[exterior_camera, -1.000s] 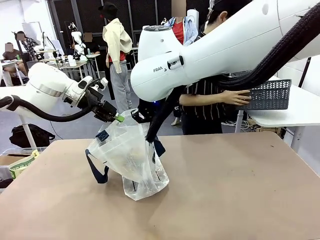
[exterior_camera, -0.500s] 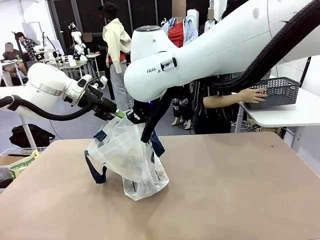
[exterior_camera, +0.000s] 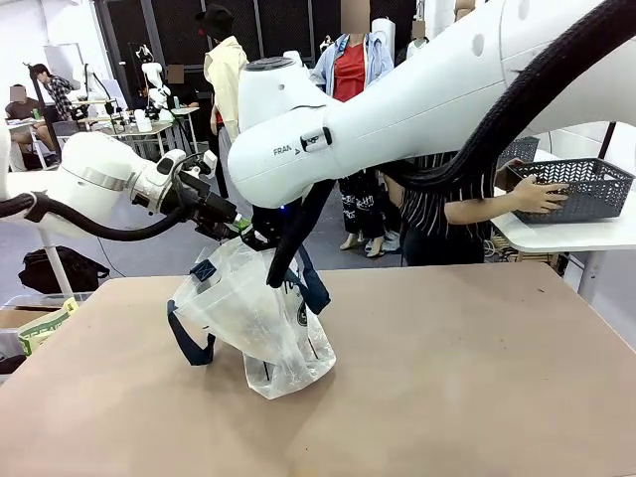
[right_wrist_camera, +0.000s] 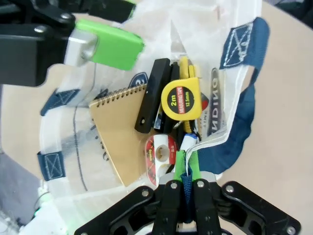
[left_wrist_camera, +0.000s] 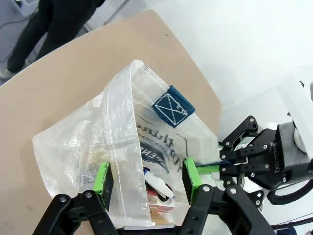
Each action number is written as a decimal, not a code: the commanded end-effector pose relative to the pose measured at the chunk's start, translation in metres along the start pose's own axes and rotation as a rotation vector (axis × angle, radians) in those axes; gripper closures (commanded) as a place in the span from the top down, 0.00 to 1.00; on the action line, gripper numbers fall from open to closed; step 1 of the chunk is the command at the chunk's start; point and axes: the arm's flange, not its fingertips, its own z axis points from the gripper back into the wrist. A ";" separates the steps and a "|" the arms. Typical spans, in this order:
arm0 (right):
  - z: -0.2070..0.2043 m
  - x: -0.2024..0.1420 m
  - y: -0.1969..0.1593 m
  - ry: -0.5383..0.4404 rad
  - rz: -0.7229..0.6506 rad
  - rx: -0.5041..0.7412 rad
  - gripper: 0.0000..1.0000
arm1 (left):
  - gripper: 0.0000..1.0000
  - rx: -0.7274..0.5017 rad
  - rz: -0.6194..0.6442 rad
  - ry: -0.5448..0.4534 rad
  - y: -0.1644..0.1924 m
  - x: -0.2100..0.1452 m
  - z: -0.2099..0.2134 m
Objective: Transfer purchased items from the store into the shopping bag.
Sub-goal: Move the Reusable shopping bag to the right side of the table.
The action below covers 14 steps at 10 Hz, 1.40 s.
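1. Shopping bag (exterior_camera: 253,318) is standing on the brown table (exterior_camera: 447,378), left of the middle in the front view, its translucent sides crumpled and its mouth held up between the two arms.
2. Left gripper (left_wrist_camera: 146,178) is spreading its green pads wide, one on either side of a fold of the bag's rim; the pads are not pressing the plastic together, so nothing is gripped.
3. Right gripper (right_wrist_camera: 187,169) is pinching its fingers fully together on the bag's rim where a navy strap handle (right_wrist_camera: 239,112) is sewn on, and a strip of blue webbing is showing between the pads.
4. Inside the bag, the right wrist view is showing a yellow tape measure (right_wrist_camera: 182,100), a brown spiral notebook (right_wrist_camera: 122,132), a black bar-shaped item (right_wrist_camera: 151,95) and a roll of tape (right_wrist_camera: 160,152) lying together.
5. Store basket (exterior_camera: 576,189), dark grey with mesh sides, is sitting on a white table (exterior_camera: 566,234) at the far right, well apart from the bag.
6. A person's hand (exterior_camera: 537,196) is resting against the basket's near wall.
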 end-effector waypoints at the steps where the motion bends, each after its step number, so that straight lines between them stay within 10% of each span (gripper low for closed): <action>1: -0.004 0.014 0.013 -0.002 -0.003 -0.059 0.00 | 0.74 -0.060 -0.020 0.000 0.008 0.009 -0.004; 14: -0.022 0.022 0.074 0.051 0.151 -0.125 0.00 | 0.74 -0.086 -0.024 0.092 0.006 0.018 -0.026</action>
